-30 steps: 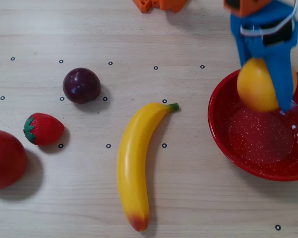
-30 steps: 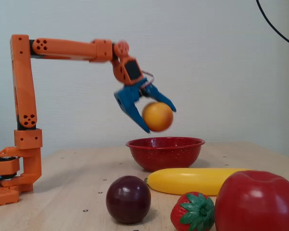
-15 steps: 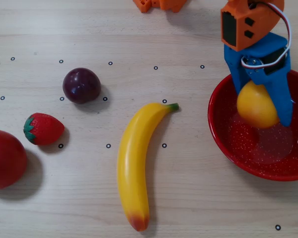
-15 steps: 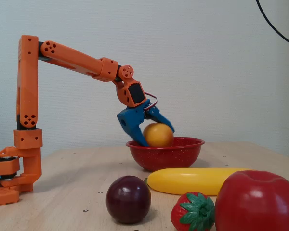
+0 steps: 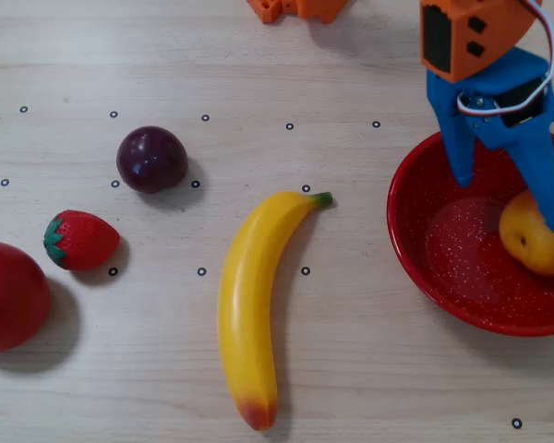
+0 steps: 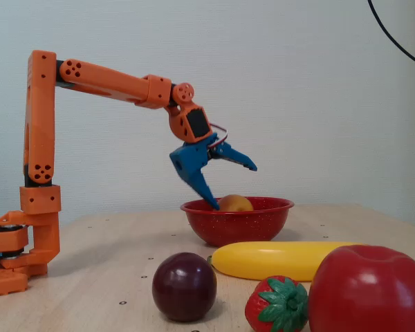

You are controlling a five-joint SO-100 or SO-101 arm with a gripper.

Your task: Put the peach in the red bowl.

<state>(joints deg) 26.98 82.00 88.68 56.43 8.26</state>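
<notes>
The peach (image 5: 534, 242) is a small yellow-orange fruit lying inside the red bowl (image 5: 408, 242) at the right edge of the overhead view. In the fixed view its top (image 6: 235, 203) shows just above the bowl's rim (image 6: 242, 225). My blue gripper (image 5: 508, 198) is open over the bowl and holds nothing. In the overhead view one finger overlaps the peach's upper edge and the other points into the bowl's left half. In the fixed view the gripper (image 6: 234, 187) has its lower finger dipping behind the rim, next to the peach, and its upper finger raised.
A yellow banana (image 5: 254, 314) lies left of the bowl. A dark purple plum (image 5: 151, 159), a strawberry (image 5: 80, 239) and a red apple (image 5: 9, 295) sit at the left. The orange arm base (image 6: 21, 256) stands at the left of the fixed view.
</notes>
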